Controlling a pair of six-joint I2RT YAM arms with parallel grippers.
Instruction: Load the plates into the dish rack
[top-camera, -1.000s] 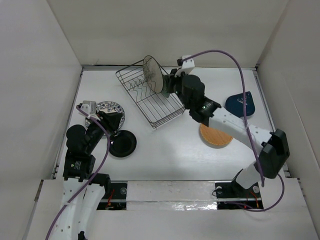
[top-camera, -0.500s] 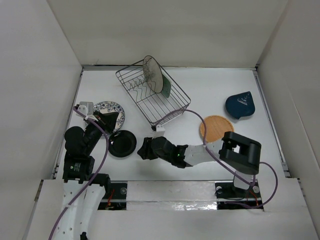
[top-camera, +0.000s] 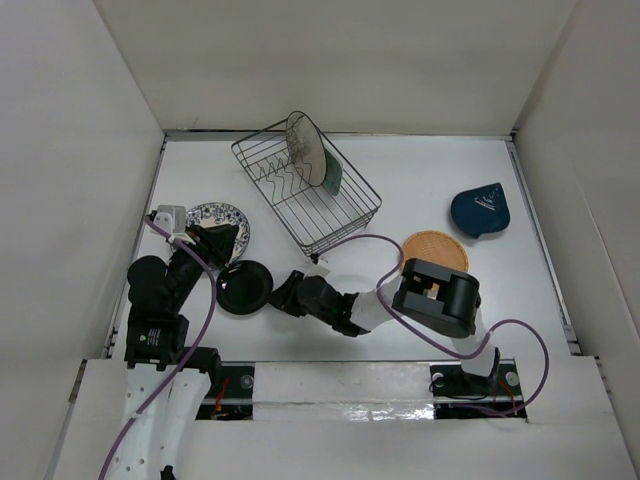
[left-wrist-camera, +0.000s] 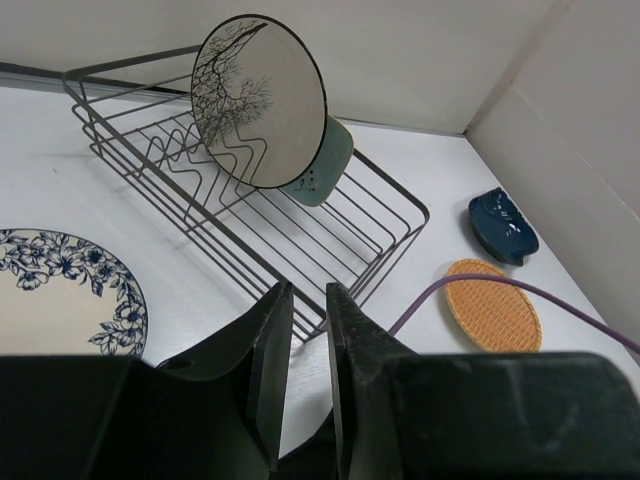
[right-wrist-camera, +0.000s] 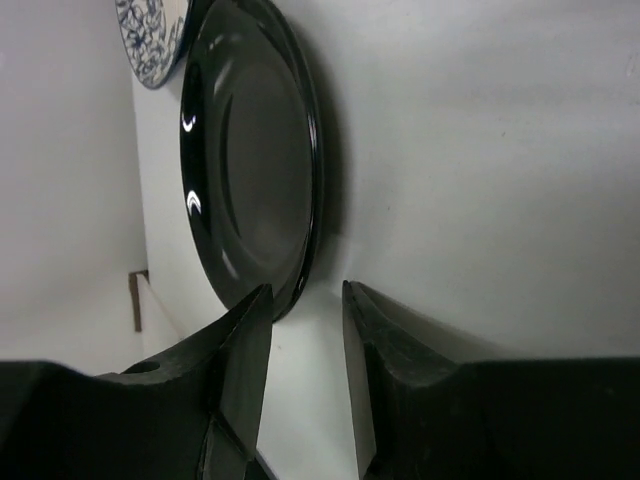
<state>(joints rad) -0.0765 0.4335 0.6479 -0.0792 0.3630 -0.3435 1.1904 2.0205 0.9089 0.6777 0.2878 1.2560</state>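
The dish rack (top-camera: 340, 215) stands at the back centre with the cream sketched plate (top-camera: 303, 147) and the pale green plate (top-camera: 331, 174) upright in it. The black plate (top-camera: 245, 288) lies flat front left, and the blue-and-white plate (top-camera: 212, 218) behind it. The tan-orange plate (top-camera: 435, 250) and the dark blue plate (top-camera: 480, 208) lie on the right. My right gripper (top-camera: 281, 297) is low at the black plate's right rim, slightly open and empty; its tips (right-wrist-camera: 306, 290) sit just off the rim of the black plate (right-wrist-camera: 255, 150). My left gripper (top-camera: 222, 240) hovers over the blue-and-white plate, jaws a narrow gap apart, empty (left-wrist-camera: 308, 290).
White walls enclose the table on three sides. The right arm's purple cable (top-camera: 350, 240) trails past the rack's front corner. The left wrist view shows the rack (left-wrist-camera: 385, 205), cream plate (left-wrist-camera: 260, 100), blue-and-white plate (left-wrist-camera: 60, 290), tan-orange plate (left-wrist-camera: 495, 315) and dark blue plate (left-wrist-camera: 503, 225).
My right arm left the green plate standing in the rack, swung down and forward, and now lies low with its gripper beside the black plate. The left arm has barely moved.
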